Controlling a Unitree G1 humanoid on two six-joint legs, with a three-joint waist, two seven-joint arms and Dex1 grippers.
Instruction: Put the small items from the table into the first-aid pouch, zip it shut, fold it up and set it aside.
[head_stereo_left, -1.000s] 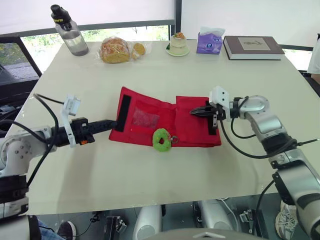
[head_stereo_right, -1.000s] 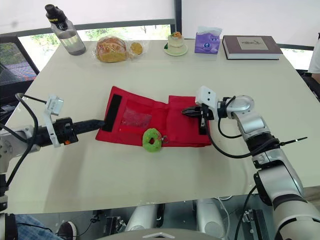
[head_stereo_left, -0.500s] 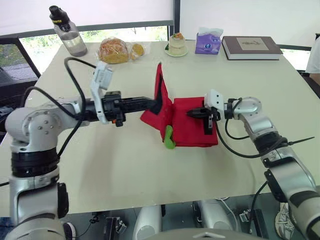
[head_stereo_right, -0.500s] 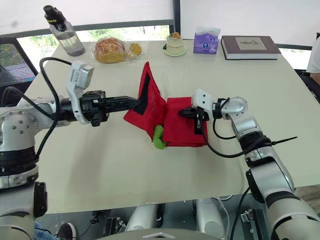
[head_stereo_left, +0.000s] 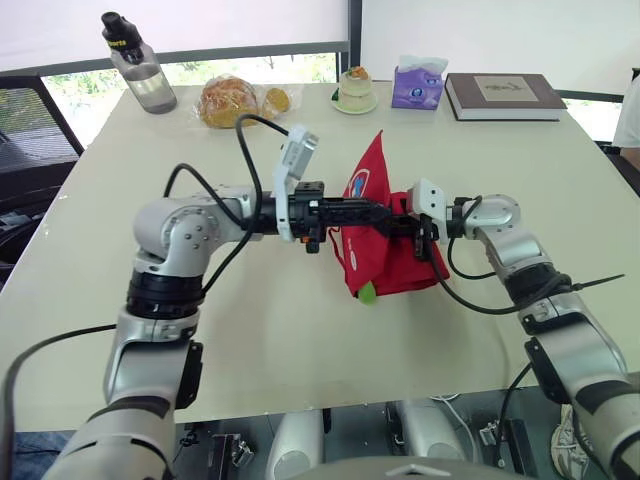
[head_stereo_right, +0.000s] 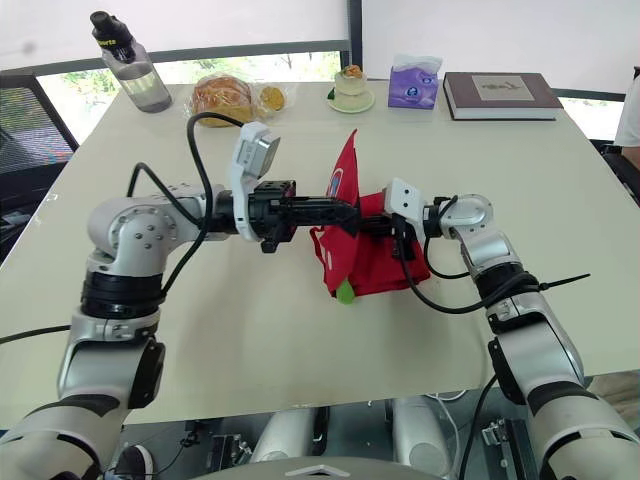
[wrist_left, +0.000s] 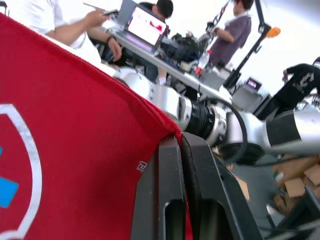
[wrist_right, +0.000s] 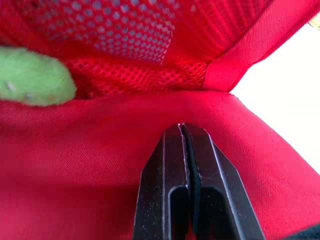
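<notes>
Head view, left eye: cream, smooth tabletop (head_stereo_left: 300, 340). The red woven first-aid pouch (head_stereo_left: 400, 265) sits at its centre. One panel is stood up to a peak, with a round white emblem on its outer face; the rest lies flat. The left gripper (head_stereo_left: 392, 214) reaches in from the left, black fingers clamped on the raised panel. The right gripper (head_stereo_left: 398, 224) comes in low from the right, onto the flat part. A fuzzy green plush ring (head_stereo_left: 368, 292) pokes out at the pouch's near edge. Far edge: clear bottle (head_stereo_left: 140, 70), hardback book (head_stereo_left: 505, 95).

Left wrist view: the fingers (wrist_left: 167, 165) are pressed together, pinching the panel's hemmed edge. Fine-ribbed red cloth; curved white band of the emblem.

Right wrist view: the fingers (wrist_right: 200, 155) are shut flat against each other, tips on smooth red cloth. Cannot tell whether any cloth is nipped. Beyond them, an open-weave mesh pocket (wrist_right: 125, 30) with the plush ring beside it.
</notes>
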